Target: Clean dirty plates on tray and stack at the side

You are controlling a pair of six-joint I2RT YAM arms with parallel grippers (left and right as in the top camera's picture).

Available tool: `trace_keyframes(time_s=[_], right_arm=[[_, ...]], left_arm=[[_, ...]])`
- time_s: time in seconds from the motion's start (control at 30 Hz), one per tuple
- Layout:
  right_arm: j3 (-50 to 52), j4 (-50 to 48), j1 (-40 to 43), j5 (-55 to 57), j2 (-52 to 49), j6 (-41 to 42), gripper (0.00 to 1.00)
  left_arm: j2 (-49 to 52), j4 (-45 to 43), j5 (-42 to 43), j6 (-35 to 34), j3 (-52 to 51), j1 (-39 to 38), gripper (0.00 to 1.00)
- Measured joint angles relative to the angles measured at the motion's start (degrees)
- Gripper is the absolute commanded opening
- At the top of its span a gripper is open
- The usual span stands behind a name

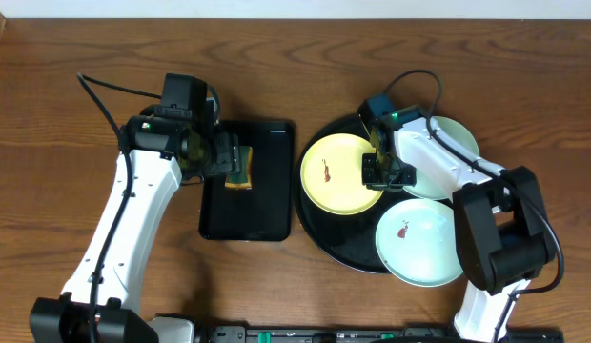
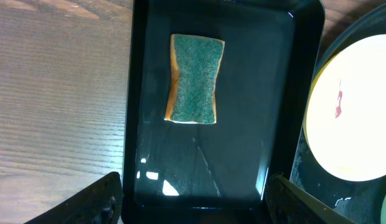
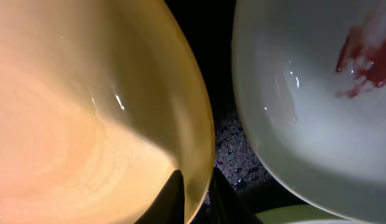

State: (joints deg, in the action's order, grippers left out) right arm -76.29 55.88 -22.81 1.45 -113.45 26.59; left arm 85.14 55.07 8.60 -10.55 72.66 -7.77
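Note:
The round black tray (image 1: 319, 233) holds three plates. The pale yellow plate (image 1: 336, 176) has a red smear and lies at the tray's left. One mint-white plate (image 1: 453, 143) lies at the back right, mostly under my right arm. Another mint-white plate (image 1: 419, 243) with a red smear lies at the front. My right gripper (image 1: 375, 171) is slightly open around the yellow plate's right rim (image 3: 196, 180), one finger inside and one outside. The smeared white plate (image 3: 317, 99) lies beside it. My left gripper (image 2: 193, 202) is open above the rectangular tray, short of the sponge (image 2: 194, 79).
A smaller rectangular black tray (image 1: 272, 224) stands left of the round tray, with a green-topped yellow sponge (image 1: 240, 171) in it. Bare wood tabletop (image 1: 67, 171) lies all around. The rectangular tray's wet floor (image 2: 243, 124) shows in the left wrist view.

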Motion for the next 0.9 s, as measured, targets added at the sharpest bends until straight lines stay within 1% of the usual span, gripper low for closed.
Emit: trace_keyframes(time_s=[0.27,0.33,0.4,0.6,0.63,0.7,0.77,0.9], right_arm=[[0.0,-0.9,-0.5,0.9,0.0,0.0,0.13],[0.0,-1.0,-0.5,1.0,0.0,0.0,0.07],[0.0,-1.0,-0.5,1.2,0.0,0.2,0.03],[0.1,-1.4,-0.5,1.1,0.2,0.6,0.01],[0.1,-1.4,-0.5,1.1,0.2,0.6,0.01],[0.2,-1.6,-0.5,1.1,0.3,0.6,0.01],[0.3,-1.6,-0.5,1.1,0.3,0.6,0.01],[0.4,-1.8,-0.5,1.1,0.4,0.6,0.02]], left_arm=[[0.0,-1.5,0.0,0.0,-0.1,0.0,0.75],[0.0,-3.5,0.0,0.0,-0.9,0.0,0.75],[0.0,-5.9,0.0,0.0,-2.8,0.0,0.75],[0.0,-13.1,-0.2,0.0,-9.7,0.0,0.75],[0.0,-14.9,-0.5,0.0,-10.8,0.0,0.73],[0.0,-18.2,-1.3,-0.2,-12.8,0.0,0.67],[0.0,-21.1,-1.9,-0.3,-14.4,0.0,0.66],[0.3,-21.8,-2.6,-1.4,-15.6,0.0,0.66]])
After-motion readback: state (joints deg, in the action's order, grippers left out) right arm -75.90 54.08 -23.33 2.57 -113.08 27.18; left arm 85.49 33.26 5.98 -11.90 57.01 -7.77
